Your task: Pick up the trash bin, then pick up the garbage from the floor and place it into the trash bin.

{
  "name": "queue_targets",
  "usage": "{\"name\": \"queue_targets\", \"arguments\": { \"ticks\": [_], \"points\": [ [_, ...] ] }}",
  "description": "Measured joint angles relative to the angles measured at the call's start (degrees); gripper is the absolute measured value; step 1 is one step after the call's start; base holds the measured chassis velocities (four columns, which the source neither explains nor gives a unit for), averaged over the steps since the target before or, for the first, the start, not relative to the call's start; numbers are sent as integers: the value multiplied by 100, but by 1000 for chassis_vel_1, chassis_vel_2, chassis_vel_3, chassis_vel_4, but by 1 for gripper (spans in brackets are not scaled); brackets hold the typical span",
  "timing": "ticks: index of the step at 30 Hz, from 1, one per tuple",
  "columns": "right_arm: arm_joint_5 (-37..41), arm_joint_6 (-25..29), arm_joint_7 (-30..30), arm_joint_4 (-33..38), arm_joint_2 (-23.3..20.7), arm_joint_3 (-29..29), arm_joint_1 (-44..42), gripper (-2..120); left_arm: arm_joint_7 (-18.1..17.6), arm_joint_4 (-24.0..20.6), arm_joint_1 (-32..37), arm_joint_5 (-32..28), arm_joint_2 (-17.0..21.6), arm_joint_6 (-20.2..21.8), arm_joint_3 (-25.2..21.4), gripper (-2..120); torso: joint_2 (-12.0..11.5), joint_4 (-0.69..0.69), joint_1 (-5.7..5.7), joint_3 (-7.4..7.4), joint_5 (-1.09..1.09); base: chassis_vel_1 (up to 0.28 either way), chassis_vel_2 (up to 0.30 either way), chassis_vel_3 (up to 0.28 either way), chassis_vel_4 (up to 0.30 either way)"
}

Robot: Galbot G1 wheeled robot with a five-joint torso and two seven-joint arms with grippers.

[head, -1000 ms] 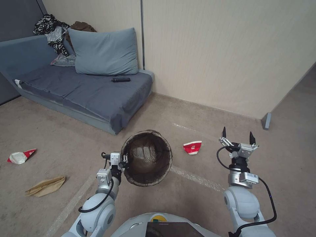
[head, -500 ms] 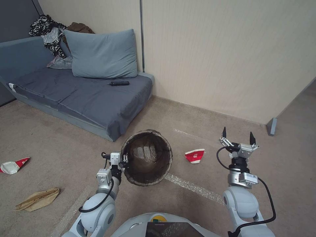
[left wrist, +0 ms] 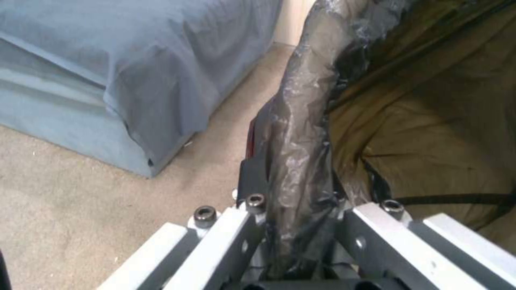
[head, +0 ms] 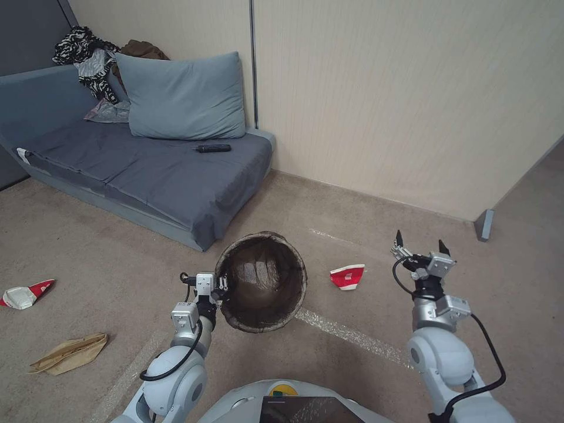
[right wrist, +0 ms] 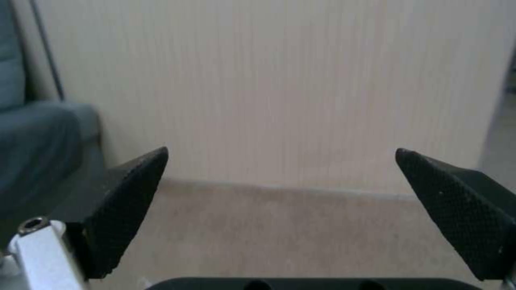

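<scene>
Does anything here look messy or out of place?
Yes: litter lies on the carpet, namely a crushed red cup, a second red-and-white cup and a tan paper bag. The trash bin hangs tilted from the left end effector.

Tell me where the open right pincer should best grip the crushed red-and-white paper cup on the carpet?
Probably from above, across the crushed red-and-white paper cup: it lies flattened on its side. The right pincer, open, hovers to its right; the jaws could close over its narrow width.

A blue-grey sofa bed [head: 147, 170] stands against the beige wall [head: 399, 94]; a grey pillow [head: 182, 97] leans at its back; a heap of clothes [head: 91, 61] beside it; a dark pen-like tool [head: 212, 148] lies on the mattress.
</scene>
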Motion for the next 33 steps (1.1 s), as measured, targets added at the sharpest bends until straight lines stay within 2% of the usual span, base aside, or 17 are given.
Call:
{"name": "queue_targets", "arguments": {
  "ticks": [1,2,4,5,6,9,14,16,17,19,25,33],
  "points": [
    [77,-32,-62,-73,-197,-28,13,100,0,0,0,0,5,0,1,2,0,0,0,0,1,0,0,0,0],
    [77,-32,-62,-73,-197,-28,13,100,0,0,0,0,5,0,1,2,0,0,0,0,1,0,0,0,0],
    [215,-46,-265,-366,-884,-132,23,100,-6,13,-34,-5,41,0,30,2,0,1,0,0,1,0,0,0,0],
    [229,-29,-320,-460,-1069,-171,28,100,-7,23,-47,-9,53,0,41,2,0,0,0,0,-1,0,0,0,0],
    [229,-29,-320,-460,-1069,-171,28,100,-7,23,-47,-9,53,0,41,2,0,0,0,0,-1,0,0,0,0],
    [234,108,-626,-871,-1686,-340,146,100,-11,43,-69,-23,109,4,55,2,0,-2,0,1,1,0,0,0,0],
    [233,190,-832,-1133,-2110,-513,299,100,-13,66,-94,-52,155,6,54,2,0,2,0,1,2,0,0,0,0],
    [198,297,-1055,-1342,-2465,-631,345,100,-20,132,-212,-119,236,21,112,2,0,-1,0,1,0,0,0,0,0],
    [198,297,-1055,-1342,-2465,-631,345,100,-20,132,-212,-119,236,21,112,2,0,-1,0,1,0,0,0,0,0],
    [102,409,-1280,-1591,-2735,-800,447,100,-21,177,-287,-168,295,29,155,2,0,-5,0,1,-1,0,0,0,0],
    [-125,689,-1827,-2238,-3167,-1447,957,100,-34,221,-383,-252,338,47,176,2,0,2,0,1,0,0,0,0,0],
    [-565,1222,-2749,-3139,-3393,-2199,1501,100,-78,290,-518,-353,362,92,237,2,0,-3,0,1,0,0,0,0,0]
  ]
}}
